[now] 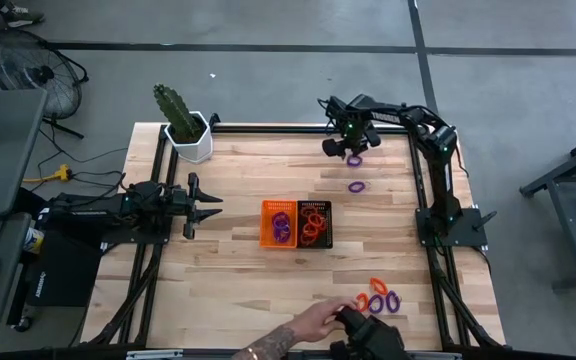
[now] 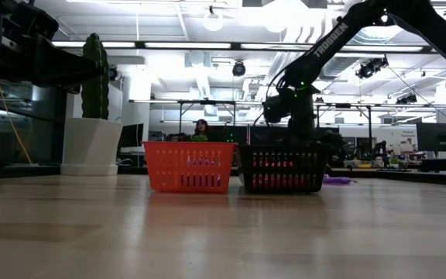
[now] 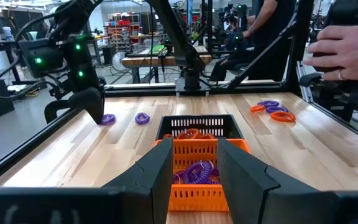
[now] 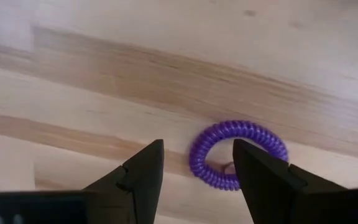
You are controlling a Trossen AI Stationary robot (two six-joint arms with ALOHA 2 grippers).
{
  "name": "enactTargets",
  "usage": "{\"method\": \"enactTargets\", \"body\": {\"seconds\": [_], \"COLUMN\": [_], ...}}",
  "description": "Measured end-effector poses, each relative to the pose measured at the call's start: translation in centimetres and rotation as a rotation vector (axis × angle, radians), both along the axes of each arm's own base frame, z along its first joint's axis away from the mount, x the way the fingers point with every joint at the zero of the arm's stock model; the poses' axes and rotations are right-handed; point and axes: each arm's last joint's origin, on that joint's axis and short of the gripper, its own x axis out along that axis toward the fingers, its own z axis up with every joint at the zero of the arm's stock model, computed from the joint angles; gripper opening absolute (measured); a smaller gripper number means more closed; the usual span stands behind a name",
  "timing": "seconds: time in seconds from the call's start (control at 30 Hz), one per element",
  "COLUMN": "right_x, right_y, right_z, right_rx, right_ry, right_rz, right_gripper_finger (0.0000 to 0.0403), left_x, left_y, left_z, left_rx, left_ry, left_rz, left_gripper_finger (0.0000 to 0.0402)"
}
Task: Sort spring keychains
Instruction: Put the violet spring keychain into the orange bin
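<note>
Right gripper (image 4: 194,165), fingers spread, straddles a purple keychain (image 4: 238,154) beyond the black bin (image 1: 314,223); left gripper (image 1: 208,205) waits released.

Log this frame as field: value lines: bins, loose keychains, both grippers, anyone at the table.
orange bin: mid-table, holds purple keychains
black bin: touching the orange bin's right side, holds orange keychains
far loose keychains: two purple, one under the right gripper, one nearer the bins
near loose keychains: orange and purple cluster at the near edge
right gripper: open, fingers straddling the purple keychain's side
left gripper: open, empty, waiting left of the bins
person's hand: at the near edge beside the cluster
</note>
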Motion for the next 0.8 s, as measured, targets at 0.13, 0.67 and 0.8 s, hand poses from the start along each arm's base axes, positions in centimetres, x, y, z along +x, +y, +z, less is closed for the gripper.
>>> {"method": "enactTargets", "body": {"seconds": [0.13, 0.67, 0.8], "right_x": [-0.3, -0.4, -0.2], "right_y": [0.4, 1.1, 1.3], "right_z": [-1.1, -2.1, -2.2], "right_rx": [0.049, 0.022, 0.018], "right_ry": [-0.031, -0.021, -0.014], "right_rz": [-0.007, 0.036, 0.05], "right_gripper_finger": [0.0182, 0.0116, 0.0089], "left_x": [0.0, 0.0, 0.0], "left_y": [0.0, 0.0, 0.0], "left_z": [0.0, 0.0, 0.0], "left_rx": [0.0, 0.0, 0.0], "left_ry": [0.0, 0.0, 0.001], "left_rz": [0.0, 0.0, 0.0], "left_gripper_finger": [0.0122, 0.0122, 0.0122]}}
